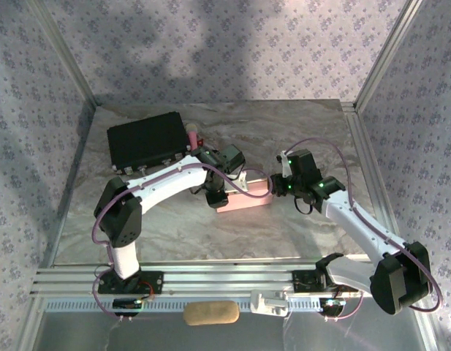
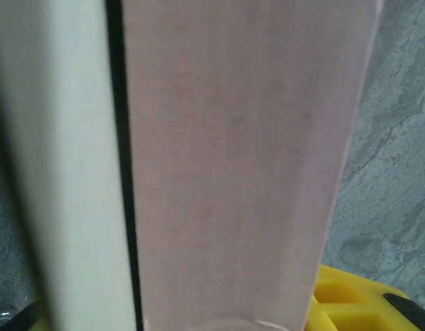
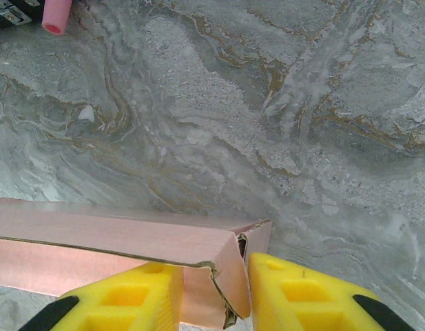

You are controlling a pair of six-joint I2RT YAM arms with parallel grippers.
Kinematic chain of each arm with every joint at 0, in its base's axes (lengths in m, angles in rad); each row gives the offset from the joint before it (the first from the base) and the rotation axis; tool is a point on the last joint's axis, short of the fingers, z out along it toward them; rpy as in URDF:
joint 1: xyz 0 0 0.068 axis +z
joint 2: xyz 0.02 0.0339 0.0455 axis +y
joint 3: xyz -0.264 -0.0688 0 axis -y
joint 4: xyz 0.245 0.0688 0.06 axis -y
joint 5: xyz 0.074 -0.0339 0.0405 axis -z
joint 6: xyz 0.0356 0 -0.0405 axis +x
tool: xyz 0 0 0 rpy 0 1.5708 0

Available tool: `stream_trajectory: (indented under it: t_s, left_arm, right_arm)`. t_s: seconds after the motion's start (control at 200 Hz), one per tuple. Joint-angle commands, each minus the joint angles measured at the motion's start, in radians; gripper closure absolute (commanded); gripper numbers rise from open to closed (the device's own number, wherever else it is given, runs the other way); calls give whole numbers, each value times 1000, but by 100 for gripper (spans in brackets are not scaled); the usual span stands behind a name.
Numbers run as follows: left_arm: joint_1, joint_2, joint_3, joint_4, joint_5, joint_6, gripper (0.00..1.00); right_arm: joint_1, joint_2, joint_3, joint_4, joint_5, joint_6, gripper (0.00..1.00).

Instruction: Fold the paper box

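1. This is a robot test cell of a lab kind: a white left arm (image 1: 163,181) and right arm (image 1: 354,213) stand bolted to an aluminium rail (image 1: 225,281).
2. Aluminium posts (image 1: 384,53) frame the booth.
3. Floral-print walls (image 1: 210,44) close three sides.
4. The table (image 1: 283,124) has a marble-pattern top.

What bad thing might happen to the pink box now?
The paper box has a ragged end flap between the fingers of the right gripper; a hard squeeze might tear or crush it. The left gripper is at the box's other end, so if both pull, the thin card may rip.
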State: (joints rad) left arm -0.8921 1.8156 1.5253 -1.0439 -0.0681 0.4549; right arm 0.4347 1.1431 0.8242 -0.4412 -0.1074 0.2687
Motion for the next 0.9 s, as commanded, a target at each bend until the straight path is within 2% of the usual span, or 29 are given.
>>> stream_trajectory:
  t_s: [0.0,0.275,0.465,0.62,0.894]
  left_arm:
    - [-2,-2,-13,-7,-9,5,60]
    - [-2,8,-24,-11,-13,11,63]
    - [-2,7,-18,-15,-15,15,64]
    - [-3,10,-15,-18,-18,16,64]
    - [-2,19,-14,-17,-12,14,64]
  right_arm:
    - [4,-8,25,-91,31,-5,70]
    - [-1,-17,94,-151,53,-6,63]
    - [-10,-11,126,-183,51,-19,62]
    - [-11,13,139,-198,60,-34,70]
    - [-11,39,145,-193,70,-41,75]
